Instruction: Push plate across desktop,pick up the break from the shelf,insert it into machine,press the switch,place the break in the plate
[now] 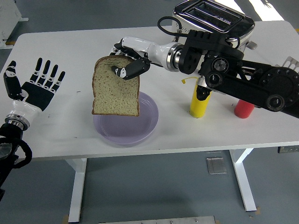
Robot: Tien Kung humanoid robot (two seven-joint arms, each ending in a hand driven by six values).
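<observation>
A slice of brown bread hangs upright just above the lilac plate in the middle of the table. My right hand is shut on the slice's top edge, with the black arm reaching in from the right. The bread covers the plate's left part. The cream toaster stands at the back right, partly behind the arm. My left hand is held above the table at the far left, fingers spread, holding nothing.
A yellow squeeze bottle stands right of the plate, half hidden by my right arm. A red squeeze bottle shows below the arm further right. A metal rack's tip peeks at the right edge.
</observation>
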